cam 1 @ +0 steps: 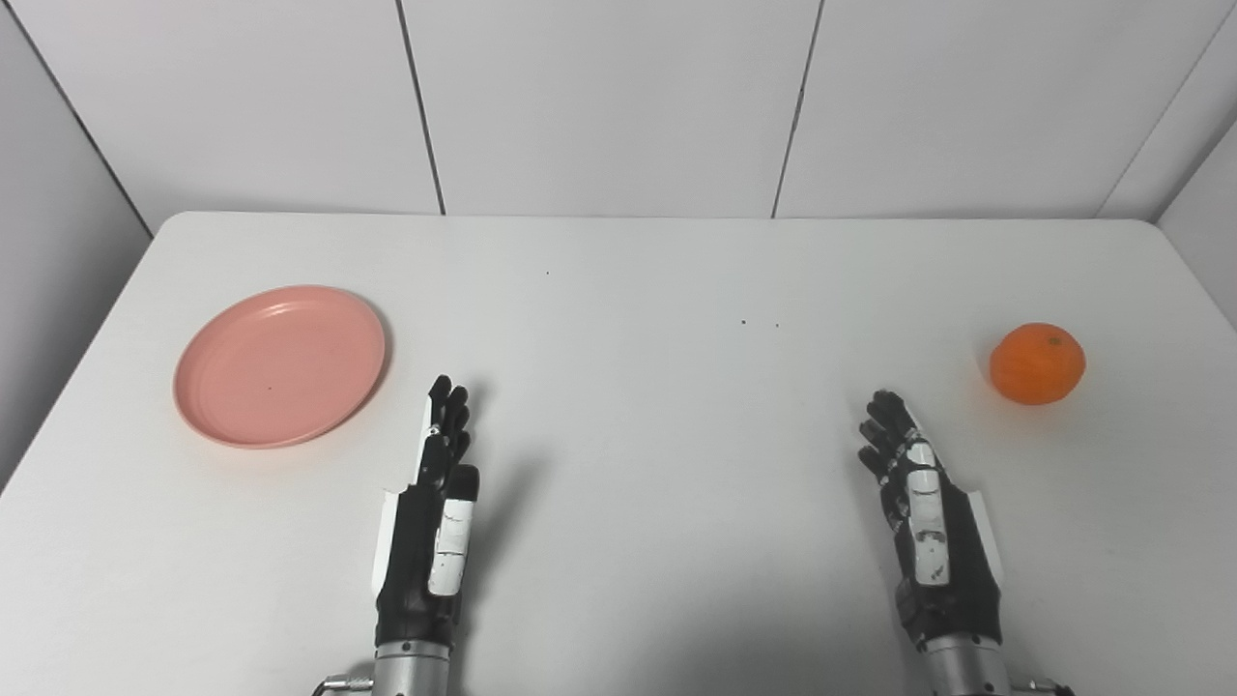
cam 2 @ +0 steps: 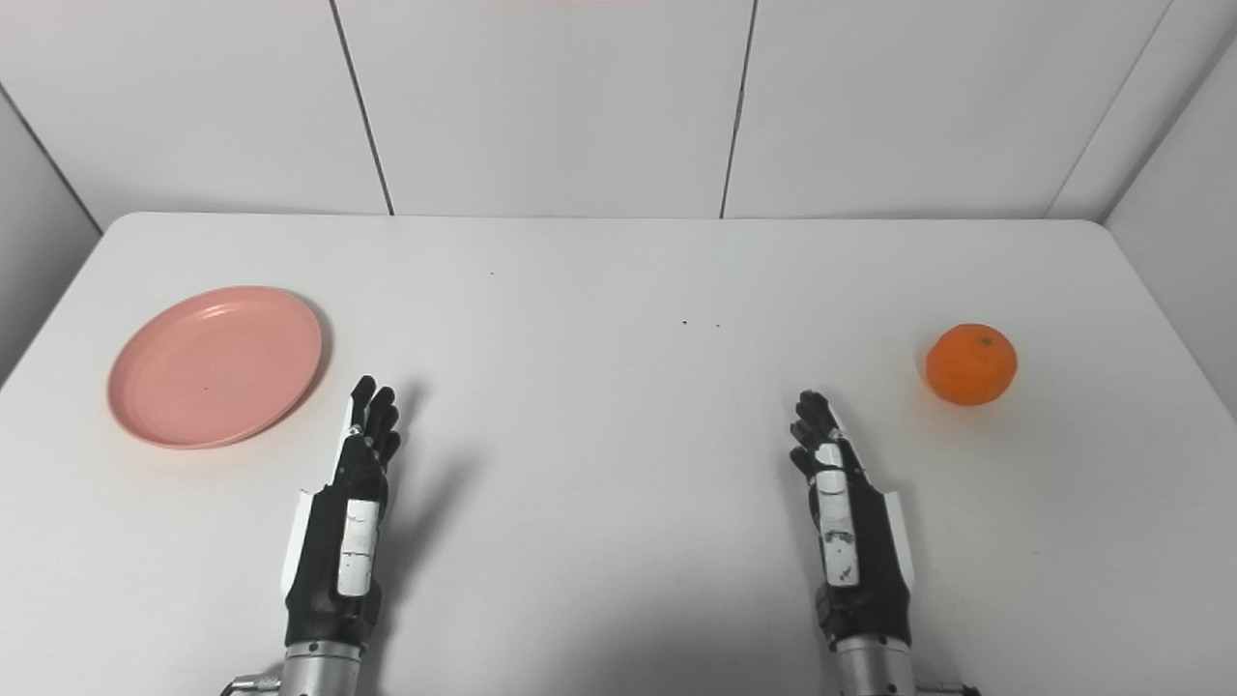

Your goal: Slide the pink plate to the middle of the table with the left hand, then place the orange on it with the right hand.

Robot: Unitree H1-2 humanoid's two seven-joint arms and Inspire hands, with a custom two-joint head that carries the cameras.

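While nothing is yet touched, both waiting low over the near part of the white surface (cam 1: 618,290): left robot hand (cam 1: 435,512) empty with fingers straight and slightly apart, right robot hand (cam 1: 923,512) likewise empty and spread. Probably parked so, edge-on, leaving the middle free for the slide. Pink plate (cam 1: 280,365) flat at far left, just beyond and left of the left fingertips, apart. Orange (cam 1: 1037,363) at far right, just beyond the right robot hand, untouched.

I see my left hand (cam 1: 437,512) and right hand (cam 1: 923,517) alike — black fingers and palms, white plates along the backs and outer edges — each ending in a silver metal wrist cuff at the bottom.
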